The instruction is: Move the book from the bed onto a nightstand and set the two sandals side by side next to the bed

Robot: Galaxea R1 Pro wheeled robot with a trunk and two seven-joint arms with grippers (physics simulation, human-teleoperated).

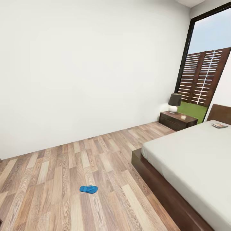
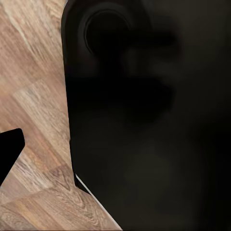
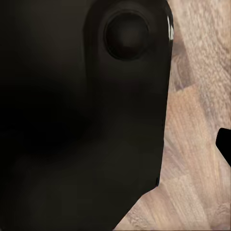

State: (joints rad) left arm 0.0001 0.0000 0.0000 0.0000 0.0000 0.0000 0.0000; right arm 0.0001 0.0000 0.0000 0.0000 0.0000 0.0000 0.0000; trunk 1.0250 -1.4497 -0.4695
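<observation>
The bed (image 1: 192, 154), with a dark wood frame and an off-white mattress, fills the right of the head view. A thin book (image 1: 219, 125) lies flat on the mattress near the headboard. Past the bed's far corner, a low dark nightstand (image 1: 178, 120) stands against the white wall. One bright blue sandal (image 1: 88, 189) lies flat on the plank floor, well left of the bed's foot; the other sandal is out of view. In the left wrist view a black fingertip (image 2: 9, 149) pokes in over the floor. The right wrist view has a similar fingertip (image 3: 225, 144). Dark robot bodywork hides the rest of both grippers.
A lamp (image 1: 174, 102) with a dark shade stands on the nightstand. Behind it a tall black-framed window (image 1: 205, 80) looks onto grass and a slatted fence. Wide plank floor (image 1: 64, 166) stretches between the white wall and the bed.
</observation>
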